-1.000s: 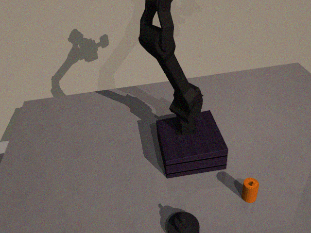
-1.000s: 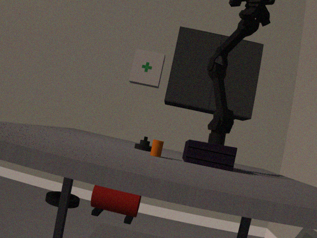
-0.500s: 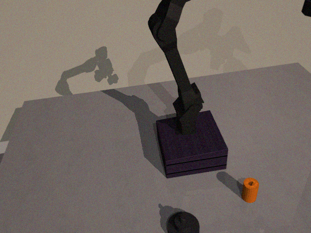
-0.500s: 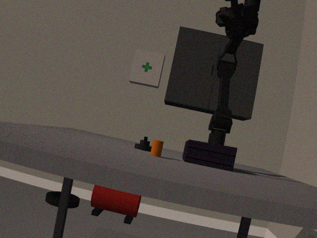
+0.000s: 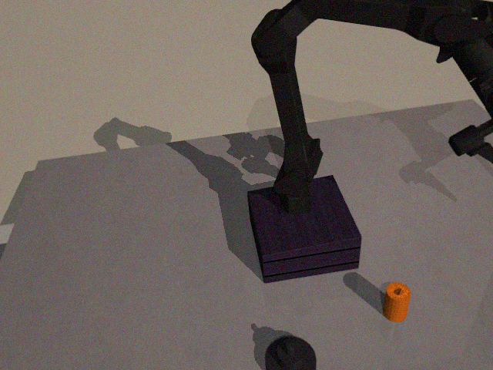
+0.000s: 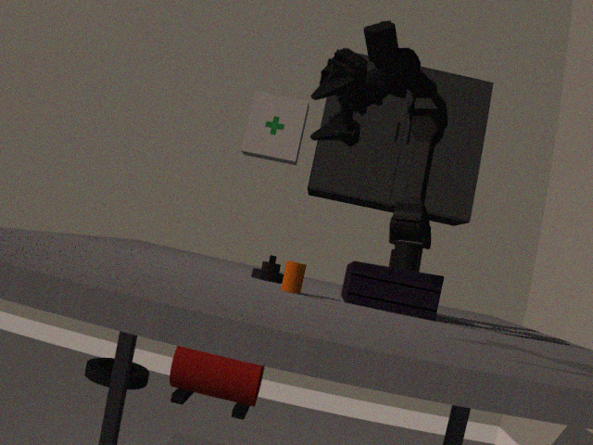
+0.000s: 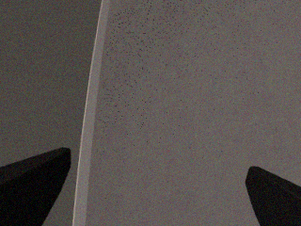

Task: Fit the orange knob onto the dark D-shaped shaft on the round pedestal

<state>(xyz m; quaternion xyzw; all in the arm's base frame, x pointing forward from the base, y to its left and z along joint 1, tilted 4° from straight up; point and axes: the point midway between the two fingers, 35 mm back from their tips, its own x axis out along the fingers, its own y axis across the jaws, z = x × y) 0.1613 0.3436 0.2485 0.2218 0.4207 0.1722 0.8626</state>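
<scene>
claw (image 7: 157, 188) – wide open, holding nothing | orange knob (image 5: 396, 301) upright – apart from pedestal (image 5: 290, 353)

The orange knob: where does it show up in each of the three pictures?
Top: orange knob stands lower right on the table.
Exterior: it stands near the middle, beside the dark pedestal.
Wrist: not in view.
Shared landmark: the arm's dark base block.

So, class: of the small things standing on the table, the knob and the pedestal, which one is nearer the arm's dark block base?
The orange knob. It stands just off the block base's corner, while the round pedestal sits farther away, at the picture's bottom edge.
</scene>
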